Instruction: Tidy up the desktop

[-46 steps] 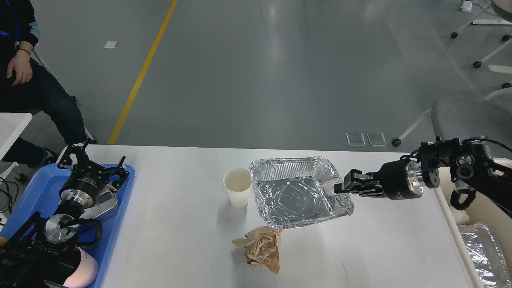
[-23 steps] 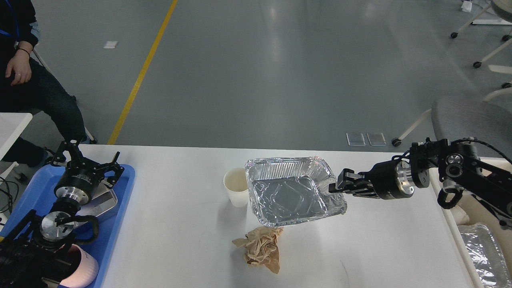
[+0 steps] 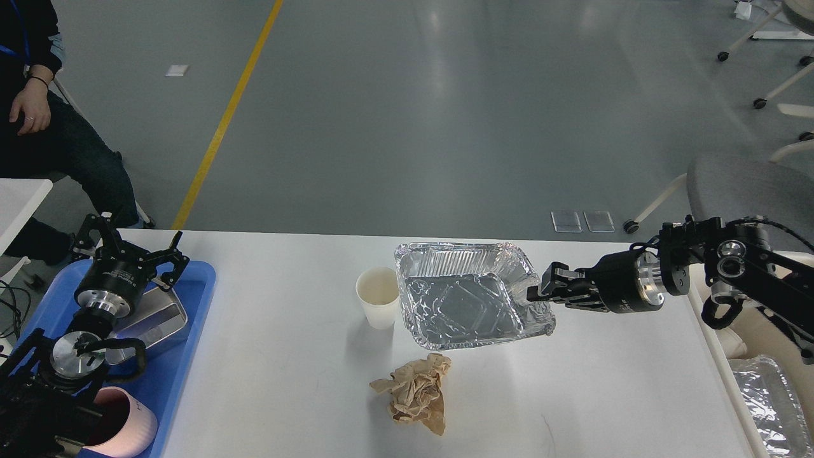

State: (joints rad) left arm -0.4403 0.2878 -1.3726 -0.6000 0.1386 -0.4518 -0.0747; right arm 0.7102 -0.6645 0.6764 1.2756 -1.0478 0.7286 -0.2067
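A crumpled silver foil tray (image 3: 467,302) is in the air above the white desktop, which holds a white paper cup (image 3: 378,304) just left of the tray and a crumpled brown paper wad (image 3: 416,394) in front. My right gripper (image 3: 538,294) reaches in from the right and is shut on the foil tray's right rim. The tray's left edge is next to the cup. My left gripper (image 3: 129,247) is open and empty, with its fingers spread above the far end of the blue tray (image 3: 184,356).
The blue tray at the left edge holds a metal box (image 3: 152,315) and a pink cup (image 3: 124,426). A cream bin (image 3: 757,340) at the right edge holds another foil tray (image 3: 769,407). A seated person (image 3: 38,121) is at the far left and a grey chair (image 3: 744,184) at the far right.
My right gripper shifted the foil tray first left, then slightly back right, and it now hangs flatter. My left gripper drifted left and farther away over the blue tray.
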